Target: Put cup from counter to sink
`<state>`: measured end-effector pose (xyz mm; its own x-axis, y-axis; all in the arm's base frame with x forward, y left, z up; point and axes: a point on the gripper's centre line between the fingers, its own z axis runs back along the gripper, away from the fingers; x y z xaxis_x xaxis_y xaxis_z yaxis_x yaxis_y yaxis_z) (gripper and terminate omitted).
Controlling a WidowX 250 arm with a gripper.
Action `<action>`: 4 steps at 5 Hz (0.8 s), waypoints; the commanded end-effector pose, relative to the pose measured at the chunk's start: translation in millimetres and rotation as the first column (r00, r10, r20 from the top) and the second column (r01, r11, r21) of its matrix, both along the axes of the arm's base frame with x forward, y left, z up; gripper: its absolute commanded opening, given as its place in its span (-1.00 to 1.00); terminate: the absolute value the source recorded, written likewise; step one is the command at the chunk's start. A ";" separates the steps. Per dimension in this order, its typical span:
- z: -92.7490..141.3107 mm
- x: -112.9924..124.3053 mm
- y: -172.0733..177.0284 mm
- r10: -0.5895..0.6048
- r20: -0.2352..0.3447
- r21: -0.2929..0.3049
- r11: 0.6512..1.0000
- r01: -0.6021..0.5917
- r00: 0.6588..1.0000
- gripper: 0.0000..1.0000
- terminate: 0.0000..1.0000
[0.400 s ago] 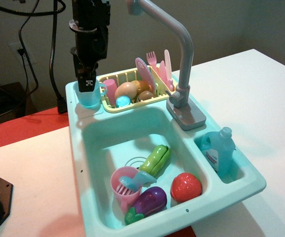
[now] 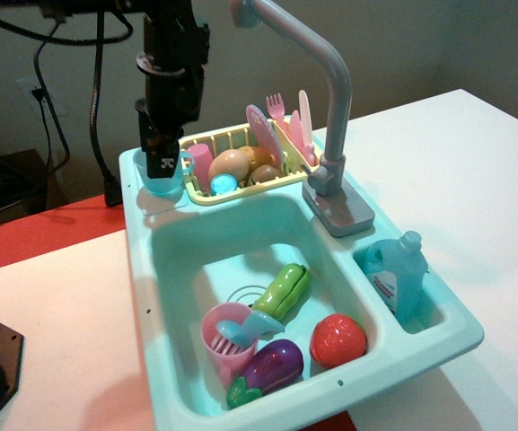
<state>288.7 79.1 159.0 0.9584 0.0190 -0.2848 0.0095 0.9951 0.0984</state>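
The light-blue cup (image 2: 164,186) stands upright on the pale-teal counter (image 2: 138,208), at the back left corner of the sink unit. My gripper (image 2: 162,165) points down at a slight tilt onto the cup. Its fingers (image 2: 163,154) reach the rim and cover the cup's upper part. The fingers overlap in this view, so the gap between them is hidden. The sink (image 2: 189,254) lies in front of the cup. It holds a pink ribbed cup (image 2: 227,336), a green vegetable (image 2: 282,291), a purple eggplant (image 2: 272,365) and a red strawberry (image 2: 338,340).
A yellow dish rack (image 2: 241,160) with toy dishes and cutlery stands right of the cup. The tall grey faucet (image 2: 328,117) rises at the back right. A blue soap bottle (image 2: 396,274) sits in the small right compartment. Black cables (image 2: 97,99) hang behind.
My gripper has come down a little, covering more of the cup. The cup stays on the counter.
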 end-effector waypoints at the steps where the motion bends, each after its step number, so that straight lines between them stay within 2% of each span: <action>1: 3.8 6.4 4.3 0.012 0.041 0.014 1.000 -0.013 0.999 1.00 -1.00; 2: 1.3 2.1 5.8 0.012 0.065 0.024 1.000 -0.013 0.998 -1.00 -1.00; 4: 0.9 -2.0 7.7 0.022 0.075 0.025 0.999 -0.023 0.997 -1.00 -1.00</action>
<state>286.2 84.7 138.1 0.9583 0.0369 -0.2832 -0.0074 0.9945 0.1045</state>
